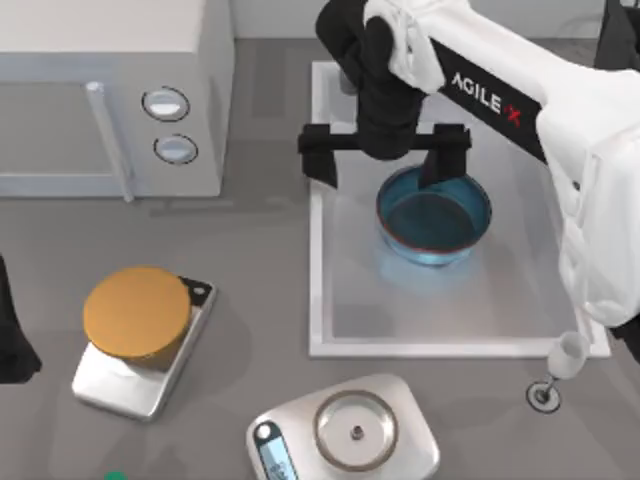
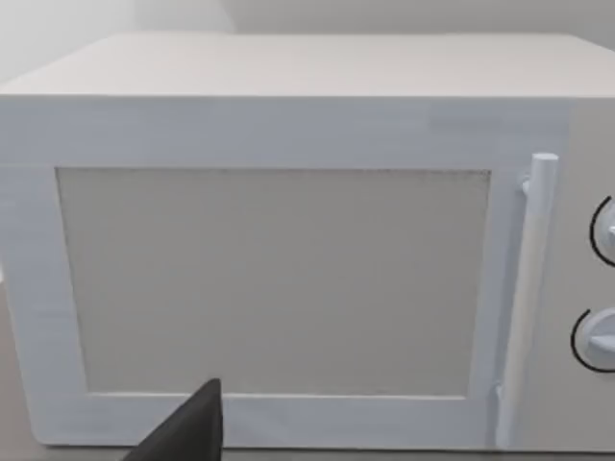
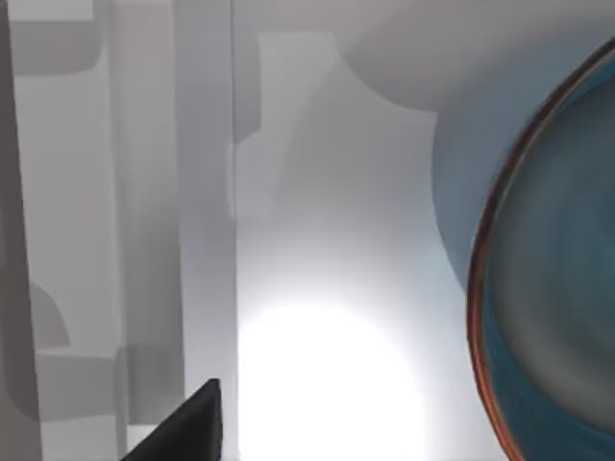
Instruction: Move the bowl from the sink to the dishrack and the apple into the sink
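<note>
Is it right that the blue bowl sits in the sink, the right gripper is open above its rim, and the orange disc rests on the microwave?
Not quite. The top view shows the orange disc resting on a silver scale, not the microwave. The bowl is in the sink, with the right gripper open above its rim.

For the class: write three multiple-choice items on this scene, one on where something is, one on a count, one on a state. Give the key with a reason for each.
1. Where is the bowl?
A. on the scale
B. in the sink
C. on the microwave

2. How many round knobs does the microwave show in the top view?
A. one
B. two
C. four

3. How is the right gripper?
A. open above the bowl's far rim
B. shut on the orange disc
C. parked off the table

Key: 1 B, the bowl sits inside the white basin. 2 B, two knobs, one above the other. 3 A, its fingers are spread wide, one over the rim.
</note>
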You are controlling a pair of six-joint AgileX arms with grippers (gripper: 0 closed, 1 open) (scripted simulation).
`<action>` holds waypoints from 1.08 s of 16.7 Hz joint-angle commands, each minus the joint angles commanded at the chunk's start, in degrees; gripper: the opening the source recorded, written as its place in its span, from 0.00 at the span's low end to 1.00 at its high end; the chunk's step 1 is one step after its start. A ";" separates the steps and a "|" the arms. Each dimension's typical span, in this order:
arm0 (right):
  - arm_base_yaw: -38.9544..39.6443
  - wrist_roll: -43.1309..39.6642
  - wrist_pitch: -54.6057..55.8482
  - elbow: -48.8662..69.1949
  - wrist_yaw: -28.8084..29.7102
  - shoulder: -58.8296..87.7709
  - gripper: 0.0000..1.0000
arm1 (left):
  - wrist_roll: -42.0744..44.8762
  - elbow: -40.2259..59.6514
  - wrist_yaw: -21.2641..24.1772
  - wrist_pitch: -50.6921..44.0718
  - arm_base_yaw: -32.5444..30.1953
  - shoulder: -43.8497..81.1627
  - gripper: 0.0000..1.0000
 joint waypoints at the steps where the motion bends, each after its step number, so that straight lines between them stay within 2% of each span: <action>1: -0.12 -0.12 1.68 -0.19 0.00 1.48 1.00 | 0.00 0.00 0.00 0.00 0.00 0.00 1.00; 5: -0.59 -0.54 7.68 -0.92 0.00 6.72 1.00 | 0.00 0.00 0.00 0.00 0.00 0.00 1.00; 10: -0.65 -0.60 8.46 -1.01 0.01 7.39 1.00 | 0.00 0.00 0.00 0.00 0.00 0.00 1.00; 18: -0.65 -0.60 8.46 -1.01 0.01 7.39 0.40 | 0.00 0.00 0.00 0.00 0.00 0.00 1.00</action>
